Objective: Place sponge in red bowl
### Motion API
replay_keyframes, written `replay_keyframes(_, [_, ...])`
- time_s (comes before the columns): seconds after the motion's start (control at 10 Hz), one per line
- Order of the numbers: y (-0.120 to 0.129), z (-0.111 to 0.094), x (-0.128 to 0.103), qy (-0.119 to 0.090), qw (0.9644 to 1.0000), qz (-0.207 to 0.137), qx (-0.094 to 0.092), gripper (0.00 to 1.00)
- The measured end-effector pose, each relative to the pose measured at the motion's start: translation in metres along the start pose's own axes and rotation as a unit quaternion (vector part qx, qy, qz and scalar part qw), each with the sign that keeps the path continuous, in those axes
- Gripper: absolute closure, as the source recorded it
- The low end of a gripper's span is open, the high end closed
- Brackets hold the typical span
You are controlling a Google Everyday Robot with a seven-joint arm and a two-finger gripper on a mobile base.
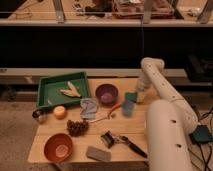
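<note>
The teal-green sponge [131, 96] lies on the wooden table [45, 137] at its back right, just right of the purple bowl [106, 93]. My gripper [139, 95] hangs at the end of the white arm, right beside the sponge on its right side, low over the table. Whether it touches or holds the sponge does not show. The red bowl [58, 147] stands empty at the table's front left corner, far from the gripper.
A light-blue cup [127, 107] stands just in front of the sponge. A green tray [50, 94] holding pale food is at the back left. An orange [60, 111], grapes [77, 127], a grey block [98, 153] and a black brush [120, 141] lie between.
</note>
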Motion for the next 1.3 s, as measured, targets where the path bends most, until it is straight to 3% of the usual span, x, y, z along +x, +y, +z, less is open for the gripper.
replay_keyframes(0.1, [0.001,-0.001,-0.001,0.002,1.0000,-0.005,0.000,0.78])
replay_keyframes(0.2, [0.002,-0.006,-0.002,0.006,0.9999,-0.011,0.001,0.93])
replay_keyframes(0.3, [0.001,-0.010,-0.001,0.008,0.9999,-0.011,0.004,0.98])
replay_keyframes(0.8, [-0.015,-0.063,0.026,0.035,0.9981,0.025,0.044,1.00])
replay_keyframes(1.0, [-0.021,-0.085,0.019,0.026,0.9972,0.026,0.065,1.00])
replay_keyframes(1.3, [-0.020,-0.112,0.008,0.013,0.9970,0.013,0.075,1.00])
